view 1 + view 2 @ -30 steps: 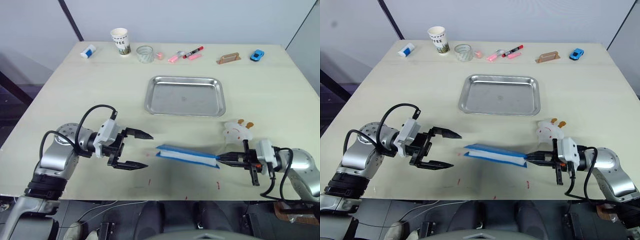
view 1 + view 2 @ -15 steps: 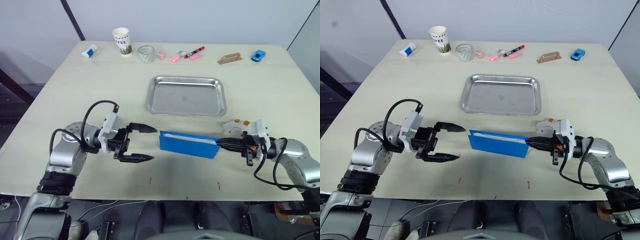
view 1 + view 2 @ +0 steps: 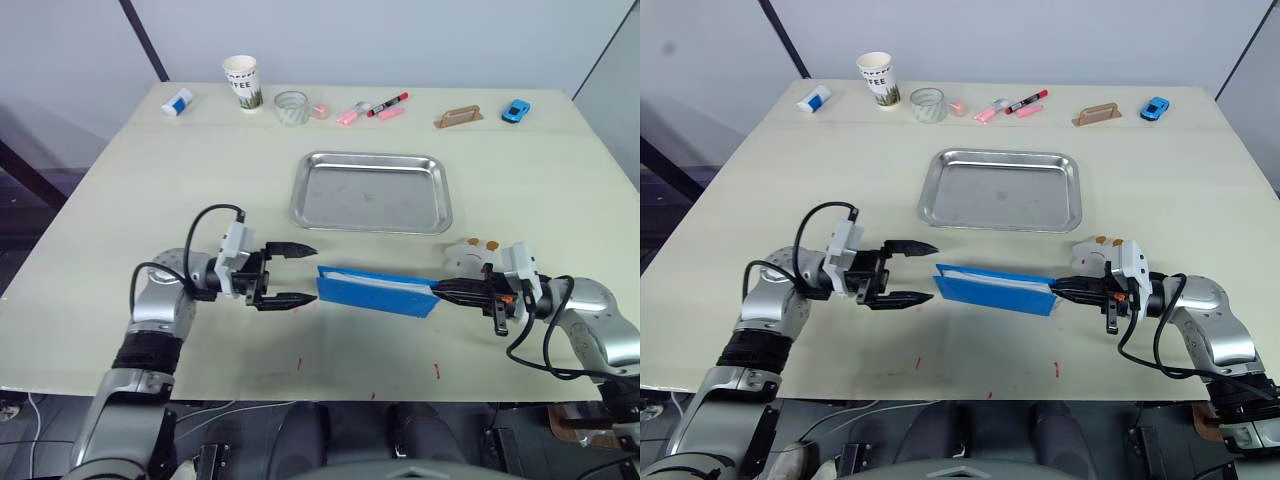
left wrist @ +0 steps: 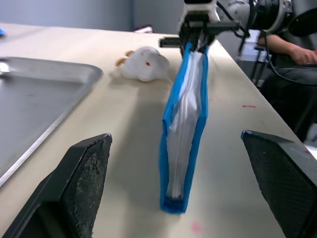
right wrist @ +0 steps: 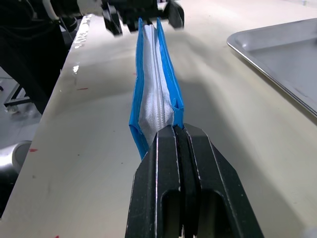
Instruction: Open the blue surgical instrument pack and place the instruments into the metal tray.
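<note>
Pale table [image 3: 150, 170]: blue surgical instrument pack [image 3: 378, 290] on edge, long axis left–right, pinched by right gripper [image 3: 437, 291]; left gripper [image 3: 308, 273] spread wide at its other end; metal tray [image 3: 371, 191] beyond looks empty

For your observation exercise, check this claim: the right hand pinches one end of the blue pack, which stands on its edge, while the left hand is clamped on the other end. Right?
Not quite. The left hand is open, its fingers spread just short of the blue pack, as the left wrist view shows. The right hand does pinch the far end, and the pack stands on edge.
</note>
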